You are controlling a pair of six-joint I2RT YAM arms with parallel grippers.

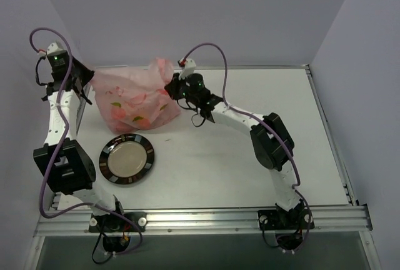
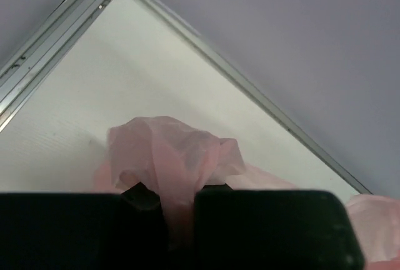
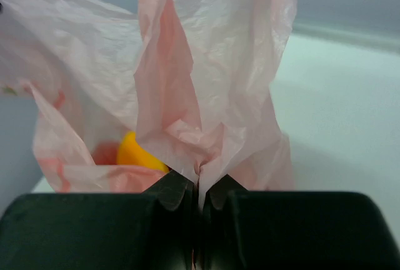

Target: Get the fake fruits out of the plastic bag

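Note:
The pink plastic bag (image 1: 134, 95) is held up over the back left of the table, stretched between both grippers. My left gripper (image 1: 84, 81) is shut on the bag's left edge; in the left wrist view a bunch of pink film (image 2: 175, 157) rises from between the jaws. My right gripper (image 1: 175, 89) is shut on the bag's right edge, with the film (image 3: 206, 95) pinched between the closed fingertips (image 3: 178, 189). The orange-yellow mango (image 3: 134, 152) shows inside the bag. Fruit shapes printed on the film show in the top view (image 1: 139, 120). The grapes and peach are not clearly distinguishable.
A round black-rimmed plate (image 1: 127, 159) sits on the table in front of the bag. Grey walls stand close behind and to the left. The table's metal rail (image 1: 200, 217) runs along the near edge.

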